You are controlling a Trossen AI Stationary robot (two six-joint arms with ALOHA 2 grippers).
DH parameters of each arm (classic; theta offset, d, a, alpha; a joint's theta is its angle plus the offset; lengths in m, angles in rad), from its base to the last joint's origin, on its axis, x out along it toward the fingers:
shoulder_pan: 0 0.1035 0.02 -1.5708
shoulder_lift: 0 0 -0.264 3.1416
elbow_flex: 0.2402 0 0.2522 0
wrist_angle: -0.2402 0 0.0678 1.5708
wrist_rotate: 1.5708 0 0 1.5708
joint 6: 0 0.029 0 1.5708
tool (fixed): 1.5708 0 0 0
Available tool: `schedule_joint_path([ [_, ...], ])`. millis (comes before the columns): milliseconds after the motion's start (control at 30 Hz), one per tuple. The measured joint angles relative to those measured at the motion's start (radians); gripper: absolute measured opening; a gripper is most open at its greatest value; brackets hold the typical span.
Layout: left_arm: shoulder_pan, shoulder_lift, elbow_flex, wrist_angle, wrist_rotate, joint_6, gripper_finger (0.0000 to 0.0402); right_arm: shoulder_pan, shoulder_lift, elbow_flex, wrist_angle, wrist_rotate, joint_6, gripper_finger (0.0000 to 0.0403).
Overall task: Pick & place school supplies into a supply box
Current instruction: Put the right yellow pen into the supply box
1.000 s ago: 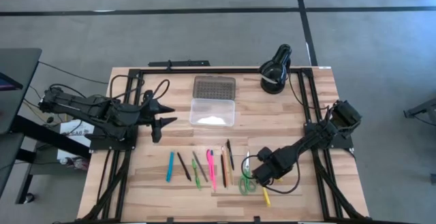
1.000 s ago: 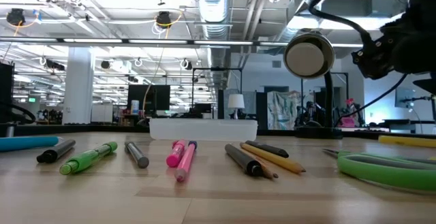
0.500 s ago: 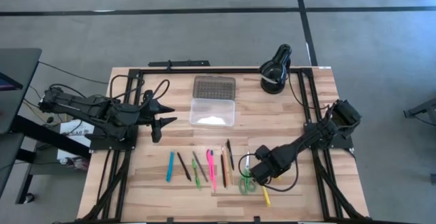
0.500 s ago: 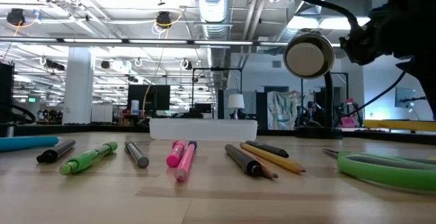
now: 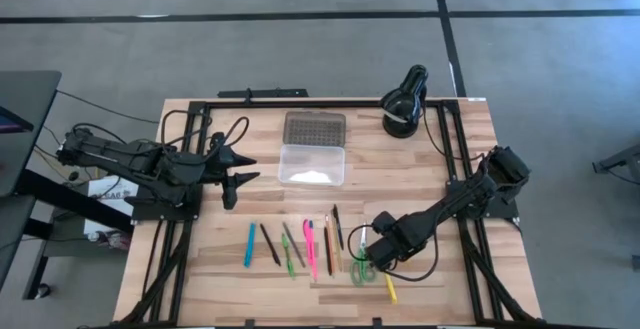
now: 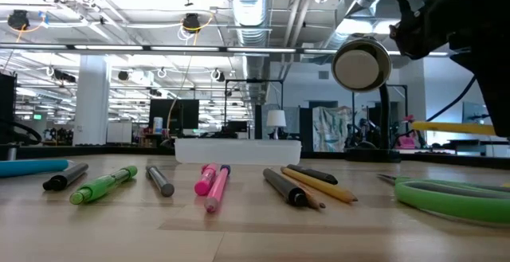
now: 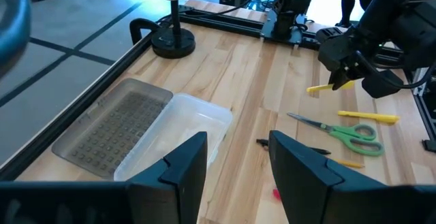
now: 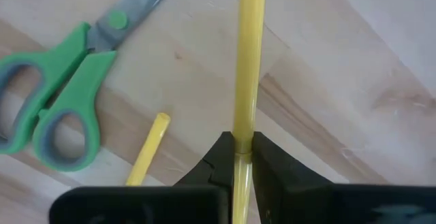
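Since a second earlier the right gripper (image 8: 242, 157) had risen clear of the table, carrying a yellow pencil (image 8: 246, 54) that hung well above the wood in the low view; its fingers were pinched tight on the pencil's shaft, the length sticking out ahead of them. From there the supply box (image 5: 312, 164) lay up the table and toward the left arm's side, its clear tray open beside the grey dotted lid (image 5: 314, 128); the pencil's long axis would have to be swung to match the tray's longer side before release. Below the gripper stayed the green-handled scissors (image 8: 51, 94) and a second yellow marker (image 8: 148, 147); the row of pens (image 5: 292, 246) lay between gripper and box, low enough to pass over; the black desk lamp (image 5: 404, 102) stood off to the far side. The left gripper (image 7: 235, 157) waited, parted and empty, nearer the box.
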Motion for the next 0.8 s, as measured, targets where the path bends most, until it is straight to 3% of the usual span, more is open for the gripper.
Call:
schedule_joint_path([
  [533, 0.0, 0.0, 0.0, 0.0, 0.0, 0.0, 0.0153, 0.0, 0.0, 0.003, 0.004, 0.0, 0.0, 0.0017],
  [800, 0.0, 0.0, 0.0, -0.001, -0.006, 0.002, 0.0153, -0.009, -0.062, 0.004, 0.0, 0.04, 0.001, 0.0017],
])
